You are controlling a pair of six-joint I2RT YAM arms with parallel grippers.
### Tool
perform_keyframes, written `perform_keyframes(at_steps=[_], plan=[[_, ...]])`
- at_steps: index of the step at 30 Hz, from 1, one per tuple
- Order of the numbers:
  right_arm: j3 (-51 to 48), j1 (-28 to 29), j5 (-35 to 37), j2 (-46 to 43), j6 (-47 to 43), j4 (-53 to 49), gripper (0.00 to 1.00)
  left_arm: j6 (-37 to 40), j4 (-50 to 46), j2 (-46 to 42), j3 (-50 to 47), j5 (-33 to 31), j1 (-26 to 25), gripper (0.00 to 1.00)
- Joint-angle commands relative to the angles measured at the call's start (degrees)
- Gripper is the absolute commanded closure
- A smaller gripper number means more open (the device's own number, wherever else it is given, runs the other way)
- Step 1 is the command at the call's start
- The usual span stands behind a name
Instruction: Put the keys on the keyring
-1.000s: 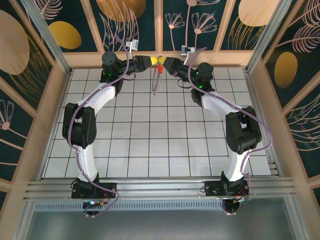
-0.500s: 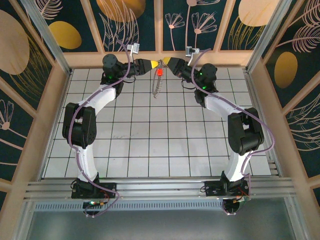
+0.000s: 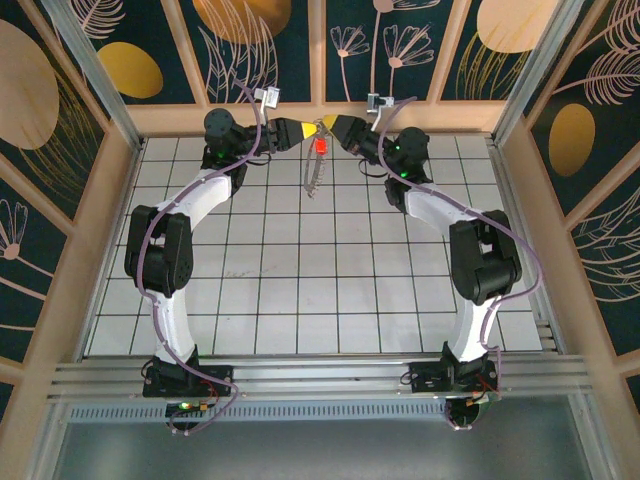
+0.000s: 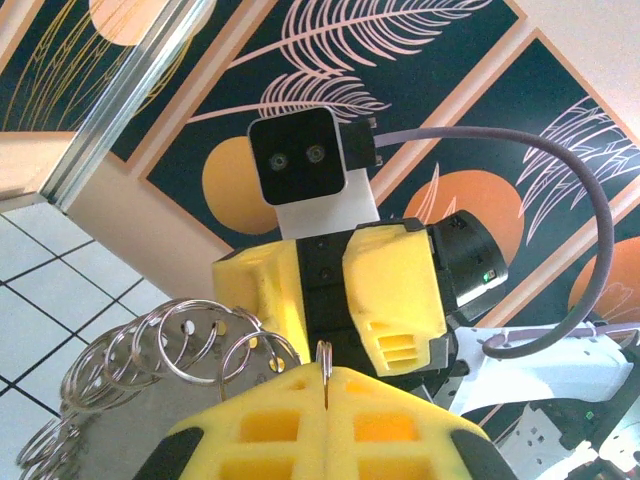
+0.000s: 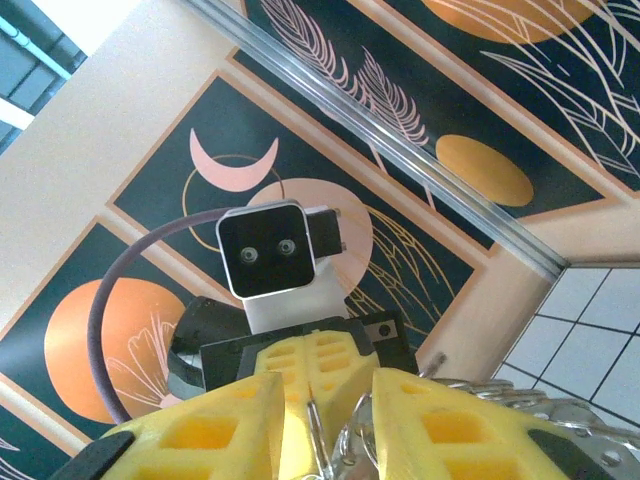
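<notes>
Top view: both grippers meet high at the back wall. We see the left gripper (image 3: 307, 128) with jaws pressed together, pinching a loop of the keyring (image 3: 312, 176), which hangs down over the table. The red key (image 3: 319, 146) dangles just below the tips. The right gripper (image 3: 328, 122) has jaws slightly parted, with thin metal in the gap; we can't tell contact.

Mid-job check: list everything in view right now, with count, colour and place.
keyring: one, silvery chain of rings, hanging below the tools at the table's far edge.
key: one, red head, beside the keyring's top, just under the tools.
table: one, white with a dark grid, beneath everything.
wall panels: several, dark with leaf patterns, around the table.
left tool: one, yellow, shut on the keyring.
right tool: one, yellow, jaws apart, thin metal between them.
</notes>
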Motion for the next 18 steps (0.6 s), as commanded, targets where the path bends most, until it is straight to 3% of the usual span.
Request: perform_keyframes(at_steps=[1,18], plan=[[1.9,0.9,-1.8,0.6,0.4,3.6,0.72,1.0,3.6,-1.0,1.4,1.1,-0.1,1.0],[-2.1,1.5,-1.8,-2.6,-1.6,2.4,0.81,1.6,2.3,-0.7,1.7,0.4,-0.1,1.0]])
